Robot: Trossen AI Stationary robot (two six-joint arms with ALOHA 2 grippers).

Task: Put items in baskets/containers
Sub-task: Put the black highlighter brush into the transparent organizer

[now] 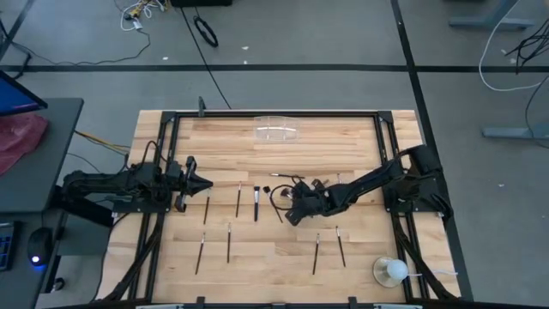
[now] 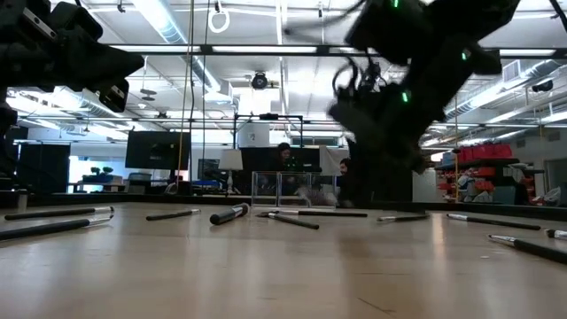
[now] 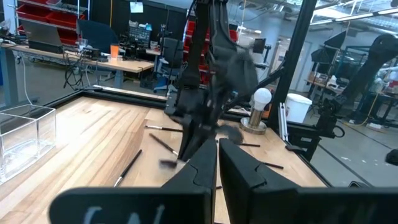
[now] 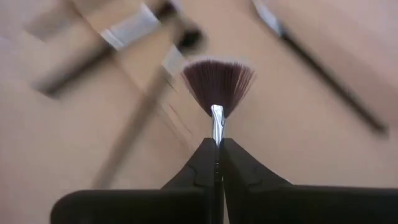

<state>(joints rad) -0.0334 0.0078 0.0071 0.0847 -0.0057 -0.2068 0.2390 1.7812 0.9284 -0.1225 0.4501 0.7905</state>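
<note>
A fan-tipped brush with a silver ferrule (image 4: pixel 217 93) is pinched between the closed fingers of the right gripper (image 4: pixel 217 149); its handle is hidden behind them.

A: What sits on the wooden desk (image 1: pixel 283 266) toward the near corner on the right gripper's side?

B: A white ball (image 1: pixel 395 271) on a metal base.

A: Beyond the desk?

B: Black cables (image 1: pixel 206 33) on grey floor; a pink bag (image 1: pixel 19 137) and a mouse (image 1: pixel 35 258) behind the left gripper.
</note>
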